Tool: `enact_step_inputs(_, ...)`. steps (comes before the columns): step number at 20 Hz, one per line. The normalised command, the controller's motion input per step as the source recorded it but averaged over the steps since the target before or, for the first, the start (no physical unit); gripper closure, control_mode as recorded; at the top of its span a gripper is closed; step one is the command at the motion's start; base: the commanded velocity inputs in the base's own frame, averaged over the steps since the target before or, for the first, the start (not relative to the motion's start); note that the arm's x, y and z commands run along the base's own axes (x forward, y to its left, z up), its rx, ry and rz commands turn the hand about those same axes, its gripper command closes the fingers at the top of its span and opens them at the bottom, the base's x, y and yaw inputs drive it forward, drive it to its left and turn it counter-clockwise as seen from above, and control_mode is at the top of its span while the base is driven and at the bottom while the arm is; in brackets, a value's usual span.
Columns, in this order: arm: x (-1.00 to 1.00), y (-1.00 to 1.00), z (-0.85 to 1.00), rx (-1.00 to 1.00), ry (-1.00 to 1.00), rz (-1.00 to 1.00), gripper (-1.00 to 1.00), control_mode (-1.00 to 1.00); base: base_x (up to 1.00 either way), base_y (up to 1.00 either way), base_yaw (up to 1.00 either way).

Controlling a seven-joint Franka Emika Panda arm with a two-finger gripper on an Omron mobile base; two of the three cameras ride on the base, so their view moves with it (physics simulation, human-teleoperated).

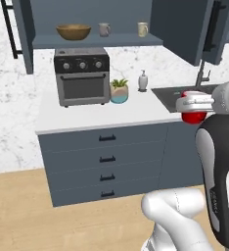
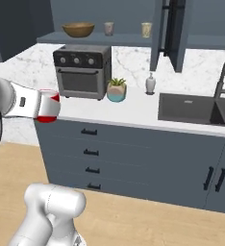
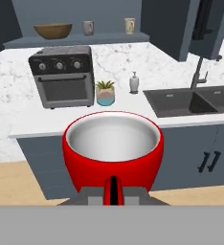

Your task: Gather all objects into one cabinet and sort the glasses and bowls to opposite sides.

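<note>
On the open cabinet (image 1: 136,40) shelf, left to right: wooden bowl (image 1: 73,32) near the left end, greyish-pink mug (image 1: 104,29) mid-shelf, beige mug (image 1: 143,29) toward the right end; what they contain cannot be made out. The pincer (image 1: 194,105) is clenched on the red cup (image 1: 194,115), which looks empty, out in front of the tabletop's (image 1: 102,117) front edge. Best carried upright and set at the shelf's right end, away from the bowl.

On the open cabinet's shelf (image 1: 126,40) I see the wooden bowl (image 1: 73,32) at left, then two mugs (image 1: 104,29) (image 1: 143,29) to its right. Below, on the counter (image 1: 97,116), the toaster oven (image 1: 82,76) stands left of the plant pot (image 1: 119,91), soap dispenser (image 1: 143,81) and sink (image 2: 191,109).
</note>
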Motion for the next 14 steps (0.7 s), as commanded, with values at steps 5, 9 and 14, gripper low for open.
enact_step_inputs(5, 0.00, 0.00, 0.00, 0.00, 0.00, 0.00, 1.00, 1.00, 0.76, 0.00, 0.00)
enact_step_inputs(9, 0.00, 0.00, 0.00, 0.00, 0.00, 0.00, 1.00, 1.00, 0.74, -0.03, 0.00)
enact_step_inputs(14, 0.00, 0.00, 0.00, 0.00, 0.00, 0.00, 1.00, 1.00, 0.68, 0.00, 0.00)
